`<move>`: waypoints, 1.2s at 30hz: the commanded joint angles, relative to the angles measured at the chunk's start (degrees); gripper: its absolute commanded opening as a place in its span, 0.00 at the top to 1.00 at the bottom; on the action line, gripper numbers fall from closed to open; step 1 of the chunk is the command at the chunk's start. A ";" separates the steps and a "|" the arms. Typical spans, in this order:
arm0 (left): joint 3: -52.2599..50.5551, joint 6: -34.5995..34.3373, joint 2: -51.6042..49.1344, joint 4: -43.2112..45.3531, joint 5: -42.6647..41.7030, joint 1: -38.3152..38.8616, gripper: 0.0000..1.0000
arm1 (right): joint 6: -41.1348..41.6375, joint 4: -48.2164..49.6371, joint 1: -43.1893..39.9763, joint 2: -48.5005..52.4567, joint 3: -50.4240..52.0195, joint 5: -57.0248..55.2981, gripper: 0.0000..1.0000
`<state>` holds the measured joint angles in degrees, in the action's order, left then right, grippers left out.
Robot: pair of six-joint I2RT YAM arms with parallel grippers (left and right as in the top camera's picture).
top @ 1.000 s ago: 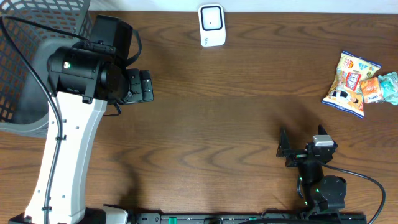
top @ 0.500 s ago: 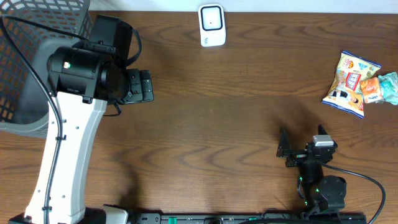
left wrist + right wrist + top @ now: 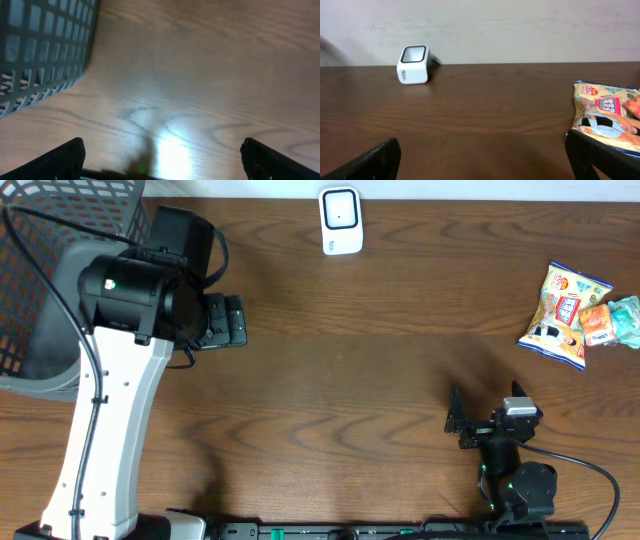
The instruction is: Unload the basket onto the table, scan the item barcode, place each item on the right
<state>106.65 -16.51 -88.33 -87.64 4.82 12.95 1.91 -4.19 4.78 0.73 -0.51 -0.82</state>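
Note:
The white barcode scanner [image 3: 340,220] stands at the far edge of the table, and the right wrist view shows this scanner [image 3: 413,64] at the far left. A yellow snack bag [image 3: 565,305] lies at the right with an orange packet [image 3: 597,323] and a teal packet [image 3: 628,318] against it. My right gripper [image 3: 487,408] sits low near the front edge, open and empty. Its black fingers [image 3: 370,162] frame bare wood, with the snack bag [image 3: 605,117] ahead on the right. My left gripper [image 3: 228,320] hangs open beside the basket, empty, over bare table [image 3: 200,75].
A dark mesh basket [image 3: 50,270] fills the far left corner, and its wall [image 3: 40,50] shows close in the left wrist view. The raised white left arm [image 3: 100,430] hides part of the left side of the table. A pale wall [image 3: 520,25] runs behind the table.
The left gripper has not moved. The right arm and the items have not moved.

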 commanded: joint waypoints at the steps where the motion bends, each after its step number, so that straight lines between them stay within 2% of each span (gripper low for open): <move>1: -2.64 -0.35 -0.13 -0.33 0.24 0.02 0.02 | 0.59 -0.09 -0.20 -0.42 0.20 -0.11 0.01; 8: -6.73 -1.81 1.92 4.35 -2.80 0.02 0.02 | 0.59 -0.09 -0.20 -0.42 0.20 -0.11 0.01; 16: -20.57 -1.11 14.01 17.18 -5.77 0.02 0.02 | 0.61 -0.11 -0.20 -0.42 0.20 -0.11 0.01; 18: -25.14 1.01 17.40 20.06 -6.58 0.02 0.02 | 0.59 -0.11 -0.17 -0.42 0.20 -0.11 0.01; 22: -34.80 10.69 25.03 29.09 -13.66 -0.04 0.02 | 0.59 -0.09 -0.20 -0.42 0.20 -0.11 0.01; 25: -41.07 13.11 30.56 34.91 -16.33 -0.04 0.02 | 0.61 -0.09 -0.20 -0.42 0.20 -0.11 0.01; 31: -53.66 12.70 42.80 40.92 -16.41 -0.70 0.02 | 0.59 -0.09 -0.20 -0.42 0.20 -0.11 0.01; 36: -63.32 8.72 57.02 41.22 -16.39 -4.07 0.02 | 0.59 -0.09 -0.20 -0.42 0.20 -0.09 0.01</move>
<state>47.29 -6.20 -38.00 -46.46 -10.70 10.50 1.93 -4.12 4.78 0.69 -0.49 -0.84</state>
